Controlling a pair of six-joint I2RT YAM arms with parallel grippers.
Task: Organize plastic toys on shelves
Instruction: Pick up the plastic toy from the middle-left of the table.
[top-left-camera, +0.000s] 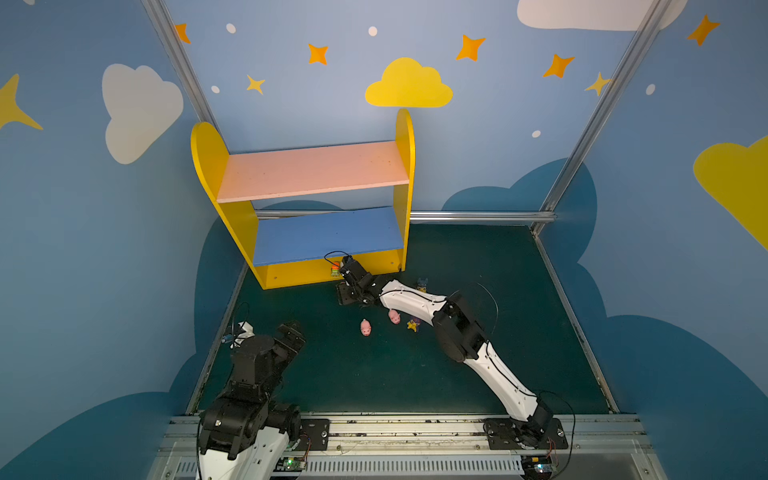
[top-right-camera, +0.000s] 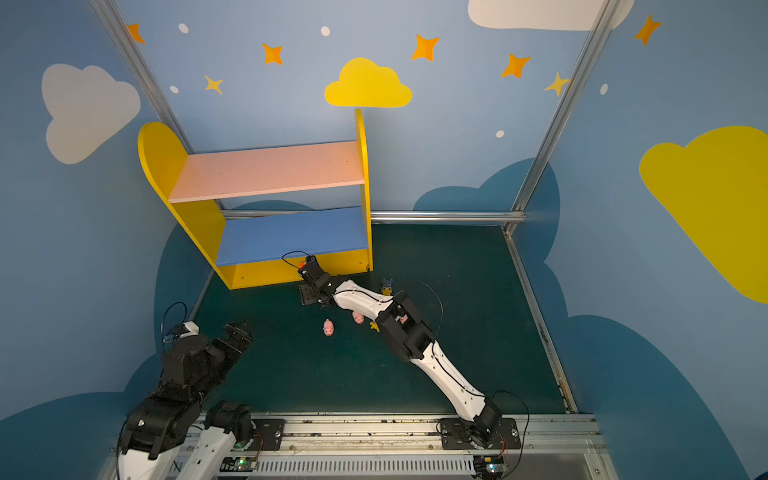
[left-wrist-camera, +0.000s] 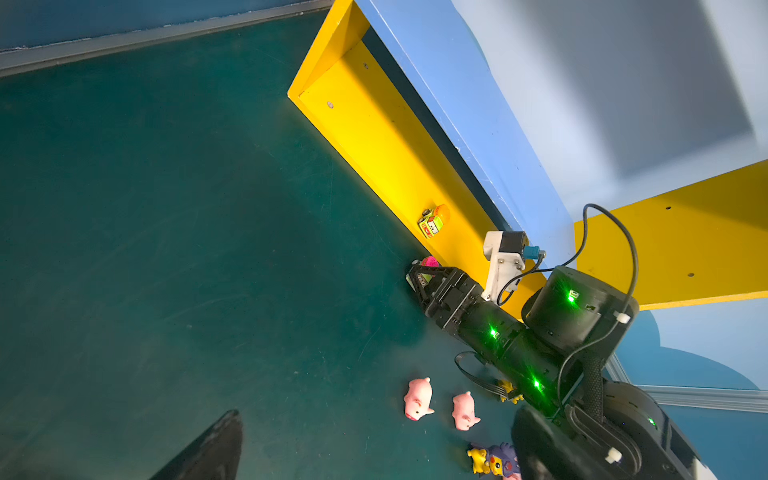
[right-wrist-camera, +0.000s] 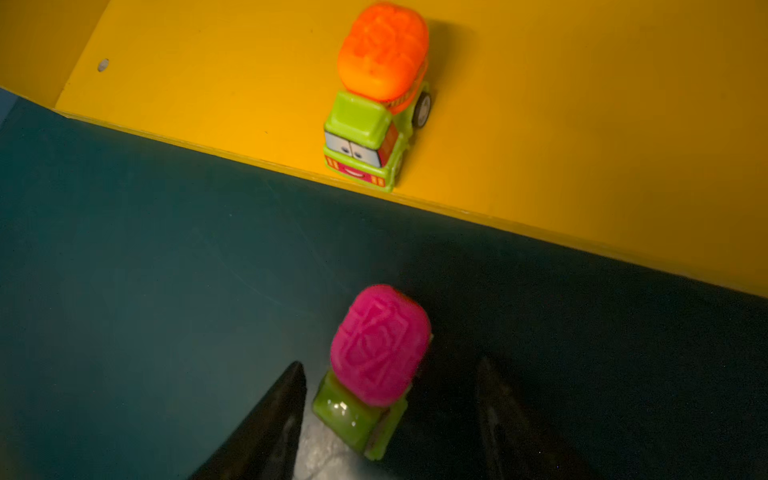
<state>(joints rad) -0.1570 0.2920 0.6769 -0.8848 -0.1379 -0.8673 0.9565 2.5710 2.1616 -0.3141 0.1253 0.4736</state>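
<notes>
The shelves (top-left-camera: 311, 170) stand at the back left, and a green car topped orange (right-wrist-camera: 376, 104) sits on their yellow base. On the mat just before that base is a green car topped pink (right-wrist-camera: 374, 365). My right gripper (right-wrist-camera: 390, 363) stands open around it, with a gap on either side. Two pink pigs (top-left-camera: 365, 327) (top-left-camera: 394, 316) lie mid-mat. One yellow figure with a purple head (top-left-camera: 413, 324) lies beside them, and another yellow figure (top-left-camera: 422, 284) stands behind the right arm. My left gripper (top-left-camera: 297, 334) hovers open and empty at the left.
The pink board (top-right-camera: 266, 170) and the blue board (top-right-camera: 291, 237) carry nothing. The right arm (top-left-camera: 457, 328) stretches over the pigs and figures. Blue walls close in on the left, back and right. A metal rail (top-left-camera: 395, 428) runs along the front edge.
</notes>
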